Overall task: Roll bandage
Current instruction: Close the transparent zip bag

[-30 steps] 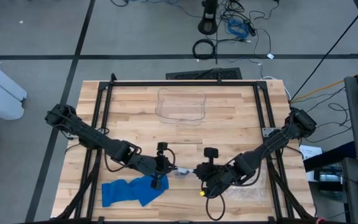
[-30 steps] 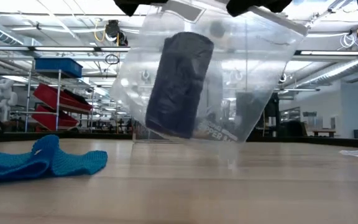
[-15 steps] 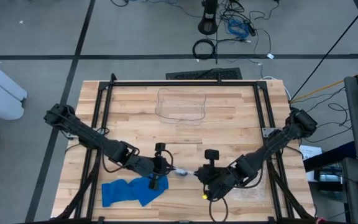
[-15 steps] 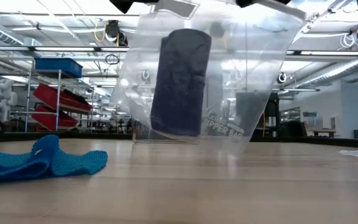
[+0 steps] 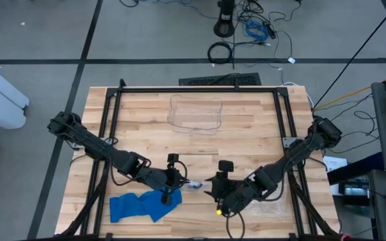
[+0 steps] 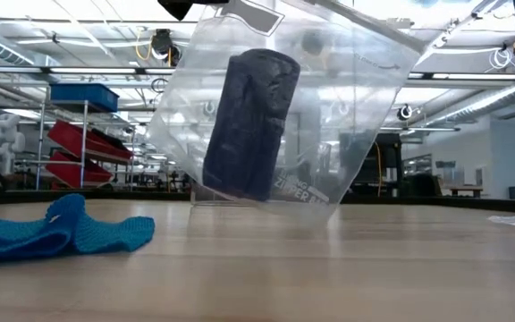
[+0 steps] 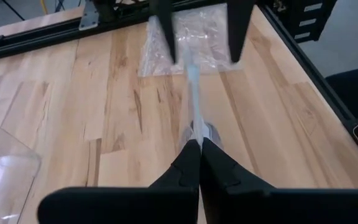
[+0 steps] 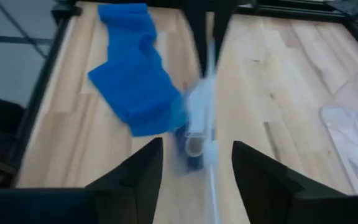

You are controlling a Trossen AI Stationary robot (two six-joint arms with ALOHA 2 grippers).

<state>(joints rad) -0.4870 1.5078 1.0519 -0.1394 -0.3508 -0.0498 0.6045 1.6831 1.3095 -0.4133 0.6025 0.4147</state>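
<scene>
1. Your left gripper [image 7: 200,144] fingers are pinched shut on the top edge of the clear plastic bag [image 6: 284,107], which hangs tilted above the wooden table [image 5: 246,134].
2. Your right gripper [image 8: 194,152] fingers stand apart, astride the bag edge without clamping it.
3. You can see a dark, cylindrical rolled bandage [image 6: 249,125] inside the glossy bag.
4. A soft, crumpled blue cloth [image 5: 139,206] lies just beside the left gripper.

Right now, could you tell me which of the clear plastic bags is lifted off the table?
The zipper bag holding the dark roll, pinched at its top edge by the left gripper. The other clear bag, beside the right arm, lies flat.
</scene>
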